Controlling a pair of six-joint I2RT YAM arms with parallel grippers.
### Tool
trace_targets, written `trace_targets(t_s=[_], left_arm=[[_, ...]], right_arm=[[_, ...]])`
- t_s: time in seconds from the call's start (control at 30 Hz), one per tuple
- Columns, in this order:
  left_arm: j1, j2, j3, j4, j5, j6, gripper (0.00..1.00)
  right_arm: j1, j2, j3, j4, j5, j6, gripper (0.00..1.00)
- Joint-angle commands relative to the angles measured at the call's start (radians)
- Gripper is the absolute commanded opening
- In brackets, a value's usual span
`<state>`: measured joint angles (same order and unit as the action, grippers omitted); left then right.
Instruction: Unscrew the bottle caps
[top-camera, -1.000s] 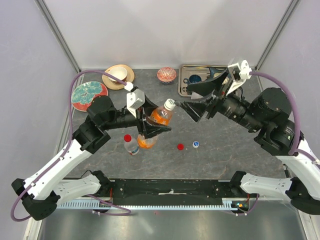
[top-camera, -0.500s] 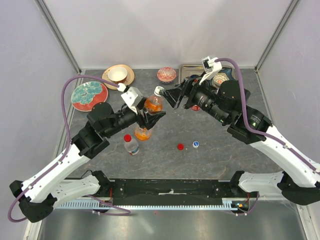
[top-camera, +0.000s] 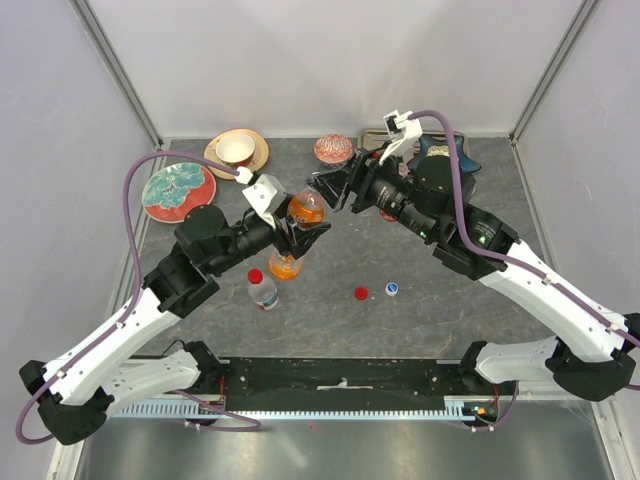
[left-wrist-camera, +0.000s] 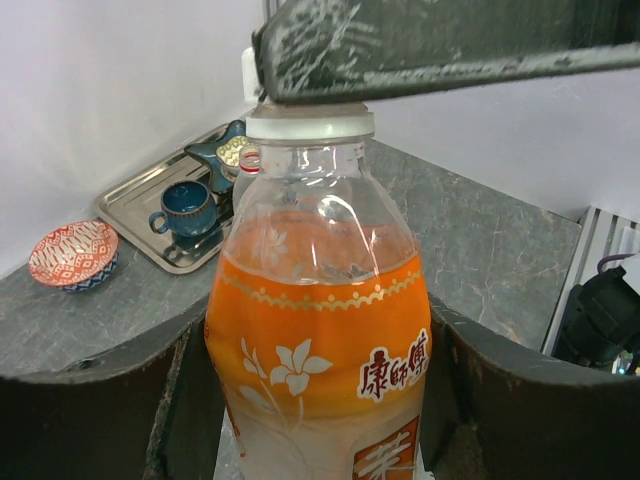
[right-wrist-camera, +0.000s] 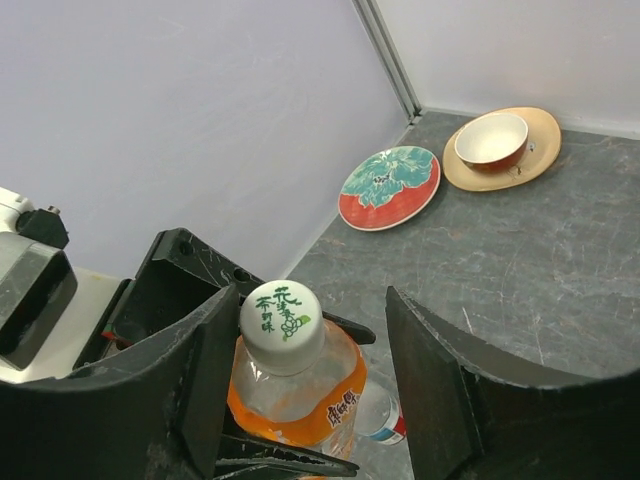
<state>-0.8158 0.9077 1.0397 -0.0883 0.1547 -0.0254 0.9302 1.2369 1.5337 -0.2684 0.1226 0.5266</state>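
My left gripper (top-camera: 298, 234) (left-wrist-camera: 318, 385) is shut on the body of the orange-liquid bottle (top-camera: 306, 209) (left-wrist-camera: 318, 330) and holds it off the table, neck tilted toward the right arm. The bottle's white cap (right-wrist-camera: 282, 325) (left-wrist-camera: 309, 122) has green print. My right gripper (top-camera: 333, 188) (right-wrist-camera: 311, 312) straddles that cap. One of its fingers (right-wrist-camera: 205, 375) touches the cap, the other finger (right-wrist-camera: 425, 385) stands a gap away, so it is open. A clear bottle with a red cap (top-camera: 262, 288) stands on the table below the left arm.
Two loose caps, red (top-camera: 361, 293) and blue-white (top-camera: 391, 289), lie mid-table. A teal-and-red plate (top-camera: 178, 190), a tan plate with a bowl (top-camera: 237, 152) and a patterned bowl (top-camera: 333, 149) sit along the back. A metal tray (left-wrist-camera: 165, 205) holds a blue mug (left-wrist-camera: 187, 208).
The right gripper swung left from near the tray onto the bottle's cap and its jaws narrowed. The left gripper carried the orange bottle slightly up and left, then held still.
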Motion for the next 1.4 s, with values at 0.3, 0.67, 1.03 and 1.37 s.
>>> trace_targets(t_s=[0.3, 0.67, 1.03, 1.37], left_arm=[[-0.006, 0.0, -0.007, 0.047, -0.007, 0.055, 0.43], [-0.006, -0.02, 0.012, 0.059, 0.09, 0.035, 0.43], [0.043, 0.102, 0.134, 0.267, 1.012, -0.393, 0.44], [0.05, 0.149, 0.096, 0.662, 1.191, -0.714, 0.41]], right_arm=[[0.002, -0.001, 0.002, 0.031, -0.032, -0.014, 0.45], [0.002, -0.011, 0.012, -0.021, -0.12, -0.079, 0.0], [-0.008, -0.129, 0.022, -0.104, -0.722, -0.399, 0.0], [-0.01, -0.189, 0.0, -0.077, -1.018, -0.409, 0.0]])
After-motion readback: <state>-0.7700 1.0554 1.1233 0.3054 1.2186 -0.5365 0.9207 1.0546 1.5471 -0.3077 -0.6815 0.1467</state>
